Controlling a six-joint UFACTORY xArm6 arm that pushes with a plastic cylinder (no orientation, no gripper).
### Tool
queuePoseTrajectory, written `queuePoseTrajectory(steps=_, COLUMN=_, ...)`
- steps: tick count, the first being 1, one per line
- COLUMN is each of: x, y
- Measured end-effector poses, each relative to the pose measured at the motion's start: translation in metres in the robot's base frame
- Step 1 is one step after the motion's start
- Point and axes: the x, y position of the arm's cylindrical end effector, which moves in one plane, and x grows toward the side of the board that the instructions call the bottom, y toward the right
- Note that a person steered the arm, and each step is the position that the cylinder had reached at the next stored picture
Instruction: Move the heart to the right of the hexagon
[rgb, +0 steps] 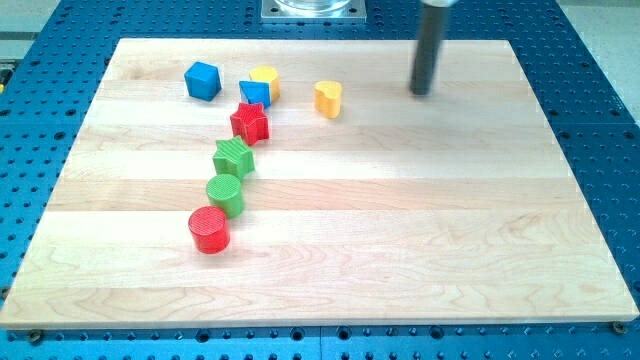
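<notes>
The yellow heart (328, 98) lies near the board's top centre. The yellow hexagon (266, 77) sits to its left, touching a blue triangle-like block (254, 93) just below it. The heart stands apart from the hexagon, on the hexagon's right side and slightly lower. My tip (422, 93) is on the board well to the right of the heart, at about the same height in the view, touching no block.
A blue cube (202, 80) lies at the top left. A red star (249, 122), a green star (233, 157), a green cylinder (225, 193) and a red cylinder (209, 229) run in a line down to the left. The wooden board (400, 230) lies on a blue perforated table.
</notes>
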Motion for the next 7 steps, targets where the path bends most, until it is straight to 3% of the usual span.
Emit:
queuePoseTrajectory(steps=1, x=0.098, y=-0.063)
queuePoseTrajectory(steps=2, x=0.102, y=-0.162)
queuePoseTrajectory(steps=3, x=0.057, y=-0.181)
queuePoseTrajectory(steps=4, x=0.044, y=-0.200)
queuePoseTrajectory(steps=6, x=0.030, y=-0.136)
queuePoseTrajectory(steps=7, x=0.028, y=-0.134)
